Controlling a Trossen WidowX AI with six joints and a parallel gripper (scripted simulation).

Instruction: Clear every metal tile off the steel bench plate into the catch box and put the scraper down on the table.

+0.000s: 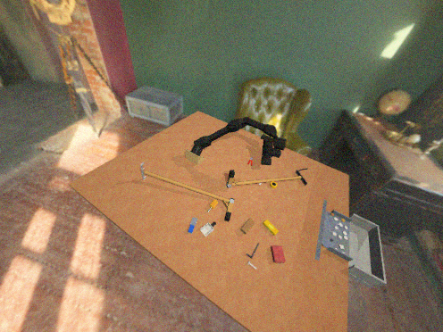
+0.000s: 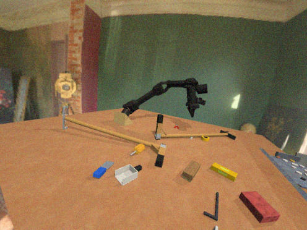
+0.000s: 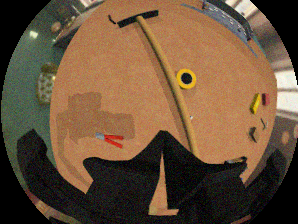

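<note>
My gripper [image 1: 266, 163] [image 2: 192, 115] [image 3: 162, 133] is shut and empty, pointing down above the table. A long wooden-handled tool [image 1: 268, 180] [image 2: 195, 135] [image 3: 167, 72] with a dark crosswise head lies on the table in front of it. Another long-handled tool [image 1: 183, 185] [image 2: 108, 132] has an upright metal end at the left. I cannot tell surely which is the scraper. White and dark tiles [image 1: 338, 226] [image 2: 299, 173] are spread over the steel plate [image 1: 330, 226] at the table's right edge. The catch box [image 1: 361, 243] adjoins the plate's far side; no tiles are discernible inside.
Yellow tape ring [image 1: 273, 184] [image 2: 205, 138] [image 3: 194, 80] is beside the nearer handle. Red pliers [image 1: 250, 161] [image 2: 176, 125] [image 3: 115, 137] lie near the gripper. A brown block [image 1: 246, 226] [image 2: 191, 170], yellow block [image 1: 270, 227] [image 2: 224, 172] and red block [image 1: 278, 253] [image 2: 258, 206] lie toward the front.
</note>
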